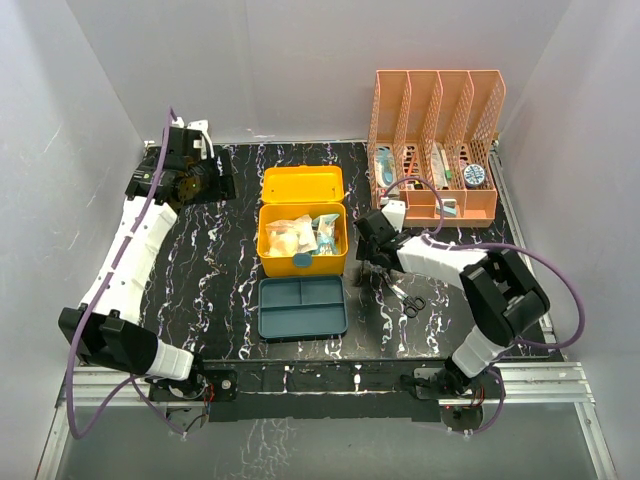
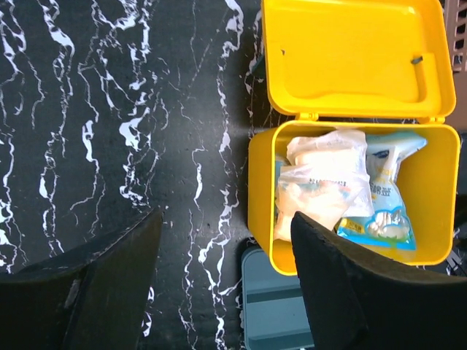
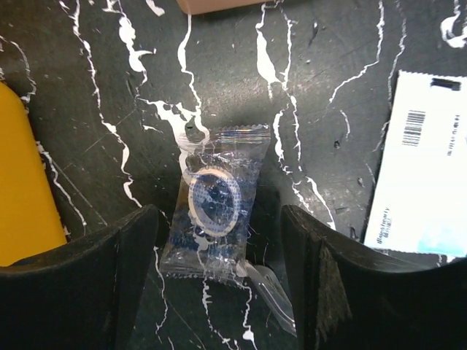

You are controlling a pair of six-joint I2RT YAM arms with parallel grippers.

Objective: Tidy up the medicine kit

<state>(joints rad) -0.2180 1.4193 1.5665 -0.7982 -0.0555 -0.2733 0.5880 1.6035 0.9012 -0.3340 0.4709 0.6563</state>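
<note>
Black, white-veined tabletop point(image 1: 215, 275) holds the open medicine kit point(image 1: 278, 266) between pale walls point(image 1: 300, 60).

The yellow medicine kit point(image 1: 303, 240) sits mid-table, lid open — packets inside, teal insert tray point(image 1: 303, 307) just before it.

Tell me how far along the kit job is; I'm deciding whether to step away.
Done: the medicine kit is open, packets inside, its teal tray out on the table. In hand: nothing yet; the right gripper, open, straddles a wrapped roll. Left: that roll, a white packet, scissors, then tray and lid.
</note>
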